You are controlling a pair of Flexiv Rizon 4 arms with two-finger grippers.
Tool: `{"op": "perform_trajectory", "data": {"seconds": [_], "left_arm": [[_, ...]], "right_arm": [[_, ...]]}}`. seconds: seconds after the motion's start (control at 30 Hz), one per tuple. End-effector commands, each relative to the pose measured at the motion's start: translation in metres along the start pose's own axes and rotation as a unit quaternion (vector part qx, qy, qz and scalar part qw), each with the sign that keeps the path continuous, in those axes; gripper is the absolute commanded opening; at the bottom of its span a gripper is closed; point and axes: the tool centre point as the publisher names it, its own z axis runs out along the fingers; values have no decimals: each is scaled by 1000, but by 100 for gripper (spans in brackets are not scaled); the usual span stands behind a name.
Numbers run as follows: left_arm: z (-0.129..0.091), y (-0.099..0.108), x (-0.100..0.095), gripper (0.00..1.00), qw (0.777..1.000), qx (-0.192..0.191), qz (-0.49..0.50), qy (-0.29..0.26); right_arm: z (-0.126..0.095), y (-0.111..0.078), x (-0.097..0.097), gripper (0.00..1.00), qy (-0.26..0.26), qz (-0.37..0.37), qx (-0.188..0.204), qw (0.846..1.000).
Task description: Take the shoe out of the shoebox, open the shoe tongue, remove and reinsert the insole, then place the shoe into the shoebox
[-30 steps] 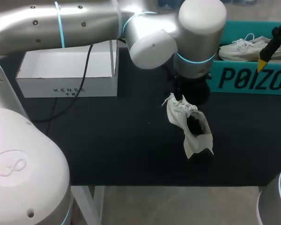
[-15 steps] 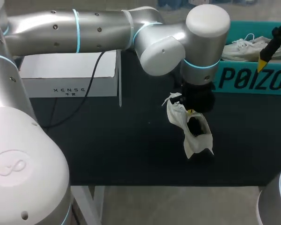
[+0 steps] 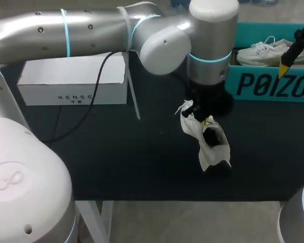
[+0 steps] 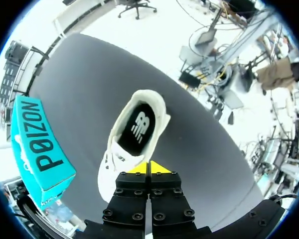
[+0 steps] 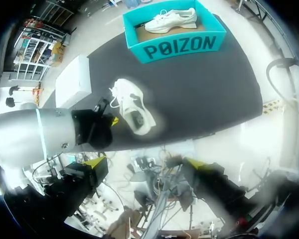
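A white sneaker lies on the black table with its opening up; the black insole shows inside it. My left gripper stands over the tongue end of the sneaker. The left gripper is shut, its yellow tips pressed together at the laces, and no fabric shows between them. The teal shoebox at the back right holds a second white shoe. My right gripper hangs open well in front of that box, and in its own view it is high over the table.
A white carton stands at the back left, with a black cable draped over it. The left arm spans the back of the table. The shoebox fills the far right corner.
My left gripper has closed and settled over the sneaker's tongue end, the arm shifting slightly. The sneaker and the right arm have stayed put.
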Motion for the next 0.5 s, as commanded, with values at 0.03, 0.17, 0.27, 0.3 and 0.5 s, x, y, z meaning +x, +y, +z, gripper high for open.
{"op": "perform_trajectory", "data": {"seconds": [0.03, 0.17, 0.27, 0.3, 0.5], "left_arm": [[-12, -3, 27, 0, 995, 50, -91, -1], [-12, -12, 31, 100, 989, 72, -131, 15], [-12, -12, 31, 100, 989, 72, -131, 15], [-12, -12, 31, 100, 989, 72, -131, 15], [-12, -12, 31, 100, 989, 72, -131, 15]], "right_arm": [[0, 1, 1, 100, -1, 0, 1, 1000], [0, 1, 1, 100, -1, 0, 1, 1000], [0, 1, 1, 100, -1, 0, 1, 1000], [0, 1, 1, 100, -1, 0, 1, 1000], [0, 1, 1, 100, -1, 0, 1, 1000]]}}
